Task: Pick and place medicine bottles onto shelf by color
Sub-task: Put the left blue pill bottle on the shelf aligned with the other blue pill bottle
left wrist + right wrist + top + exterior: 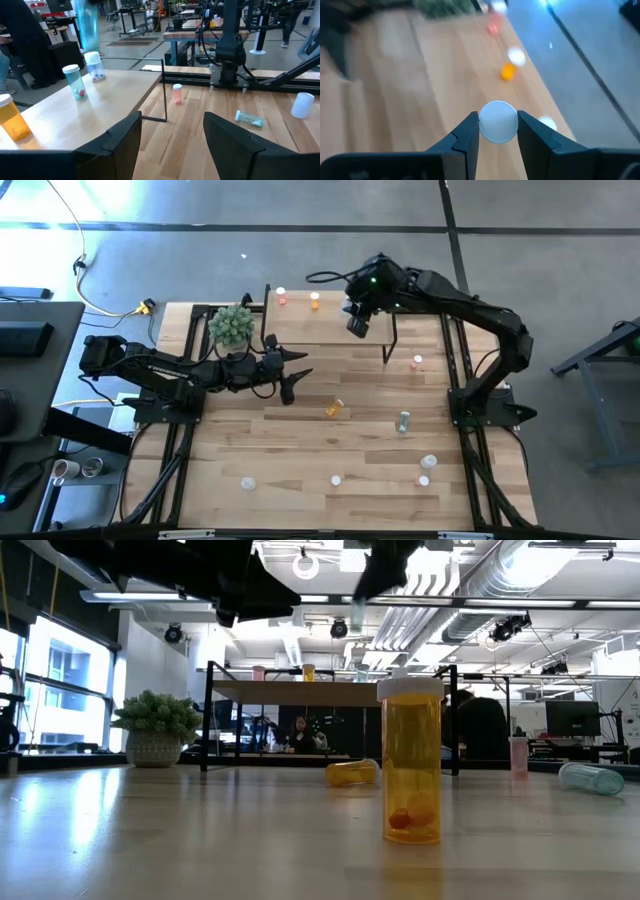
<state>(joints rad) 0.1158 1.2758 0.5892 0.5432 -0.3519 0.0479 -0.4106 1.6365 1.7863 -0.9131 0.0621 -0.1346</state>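
The shelf (pixel 330 330) stands at the table's far middle. A pink bottle (pixel 280 298) and an orange bottle (pixel 314 300) stand on it. The left wrist view shows two more pale bottles (pixel 75 82) (pixel 95 65) on its top. My right gripper (pixel 357 323) hangs over the shelf, shut on a greenish white-capped bottle (pixel 87 25). My left gripper (pixel 292 380) is open and empty, just off the shelf's near left corner. Loose bottles lie on the table: orange (pixel 334 409) and green (pixel 403 420); a pink (pixel 417 362) one stands. My right gripper pinches the greenish bottle at its white cap (pixel 497 112) between its two fingers (pixel 470 132). The fingers come from above, pointing down. The bottle hangs upright below them, and in the left wrist view its bottom is clear of the shelf top.
A potted green plant (pixel 232 325) stands by the shelf's left end. Several more bottles stand near the table's near edge (pixel 428 463) (pixel 336 479) (pixel 247 482). One orange bottle (pixel 411 765) stands close to the low camera. The table's middle (pixel 300 430) holds the lying orange and green bottles.
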